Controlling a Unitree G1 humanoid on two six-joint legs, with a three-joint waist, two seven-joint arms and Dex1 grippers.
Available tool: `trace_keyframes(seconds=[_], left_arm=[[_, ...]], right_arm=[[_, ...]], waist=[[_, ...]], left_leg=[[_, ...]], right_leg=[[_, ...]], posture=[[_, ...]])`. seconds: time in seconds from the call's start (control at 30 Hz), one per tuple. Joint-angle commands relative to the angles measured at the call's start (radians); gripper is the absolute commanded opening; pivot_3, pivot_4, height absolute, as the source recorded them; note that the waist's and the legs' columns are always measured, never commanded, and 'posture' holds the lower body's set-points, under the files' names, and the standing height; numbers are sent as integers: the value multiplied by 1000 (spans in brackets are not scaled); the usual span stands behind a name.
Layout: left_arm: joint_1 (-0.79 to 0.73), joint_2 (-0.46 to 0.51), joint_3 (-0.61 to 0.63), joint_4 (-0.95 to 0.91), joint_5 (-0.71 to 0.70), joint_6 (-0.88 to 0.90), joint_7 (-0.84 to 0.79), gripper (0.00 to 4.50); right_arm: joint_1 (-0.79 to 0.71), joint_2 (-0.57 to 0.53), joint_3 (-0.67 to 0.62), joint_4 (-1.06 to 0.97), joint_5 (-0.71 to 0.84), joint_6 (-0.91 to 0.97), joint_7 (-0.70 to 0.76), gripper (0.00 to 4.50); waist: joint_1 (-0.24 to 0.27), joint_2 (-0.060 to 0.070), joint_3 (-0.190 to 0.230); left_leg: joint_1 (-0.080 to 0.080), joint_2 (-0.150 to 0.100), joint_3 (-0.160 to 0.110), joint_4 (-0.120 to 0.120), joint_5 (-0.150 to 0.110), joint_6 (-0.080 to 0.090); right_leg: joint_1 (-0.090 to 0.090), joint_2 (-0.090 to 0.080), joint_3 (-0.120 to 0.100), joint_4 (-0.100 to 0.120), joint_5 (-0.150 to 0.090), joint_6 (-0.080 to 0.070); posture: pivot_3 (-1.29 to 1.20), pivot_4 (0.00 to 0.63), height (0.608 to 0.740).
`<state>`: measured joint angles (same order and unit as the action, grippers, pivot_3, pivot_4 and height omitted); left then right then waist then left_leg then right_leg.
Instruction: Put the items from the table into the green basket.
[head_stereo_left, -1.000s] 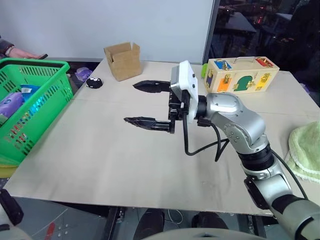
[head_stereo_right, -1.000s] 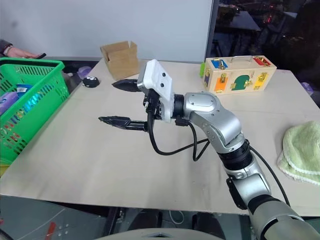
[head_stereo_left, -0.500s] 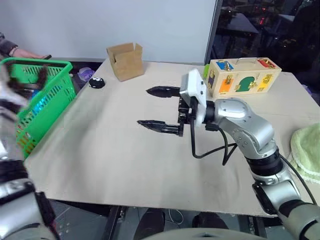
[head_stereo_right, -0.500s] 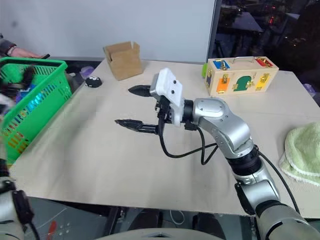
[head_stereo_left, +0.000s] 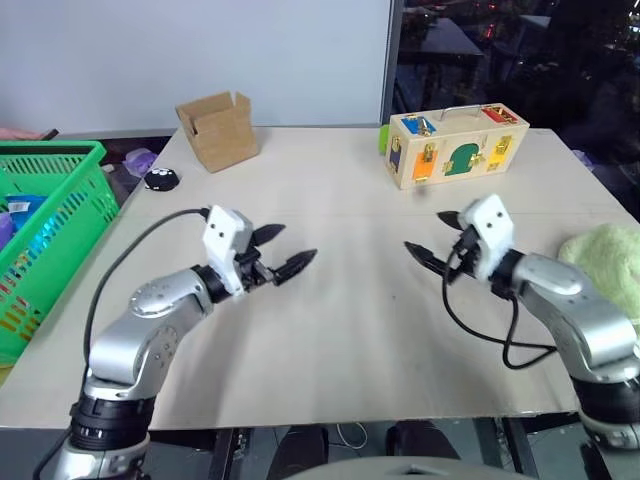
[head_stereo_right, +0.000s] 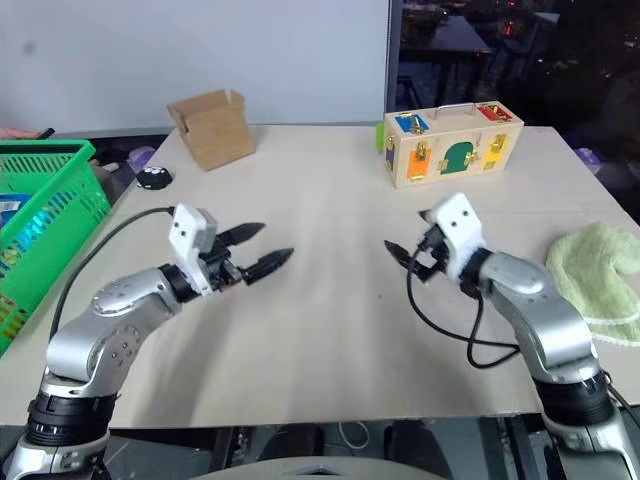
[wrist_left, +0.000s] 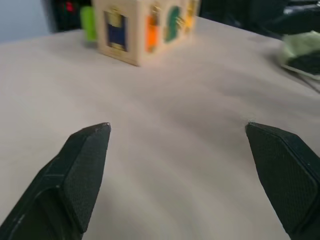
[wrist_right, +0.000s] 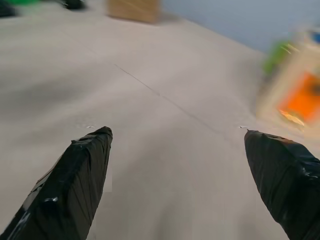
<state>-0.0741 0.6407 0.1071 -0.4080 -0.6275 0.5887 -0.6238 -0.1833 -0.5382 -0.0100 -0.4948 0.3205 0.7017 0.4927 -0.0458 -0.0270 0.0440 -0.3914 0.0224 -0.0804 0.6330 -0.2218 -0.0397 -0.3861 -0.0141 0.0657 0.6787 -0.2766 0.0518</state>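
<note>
The cloth (head_stereo_right: 598, 278) lies at the worktop's (head_stereo_right: 330, 330) right edge, near the right tool (head_stereo_right: 412, 245). Both tools are spread and empty. It looks soft and light; pinch a bunched fold.

Spread gripper (wrist_left: 177, 137) over table (wrist_left: 165, 100)

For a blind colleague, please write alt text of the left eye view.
Two robot arms reach over a beige table, the left gripper and right gripper both open and empty. A green basket stands at the left edge, a pale-green cloth lies at the right, and a cardboard box and wooden toy box sit behind.
</note>
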Motion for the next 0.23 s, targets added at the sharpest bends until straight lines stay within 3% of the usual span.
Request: trace_keyframes(seconds=[0.03,0.23], left_arm=[[91,5,55,-115,-22,24,24,4453],[179,12,118,-159,-22,43,50,4453]], right_arm=[[130,-29,-118,-102,-15,-3,-34,4500],[246,-61,-181,-134,1,-22,-11,4500]], waist=[[-1,1,-1],[-2,4,2]], left_leg=[[0,0,1,0,0,0],[9,0,5,0,-1,2]], right_leg=[[0,0,1,0,0,0],[7,0,5,-1,-5,1]], posture=[[-53,0,740],[-38,0,740]])
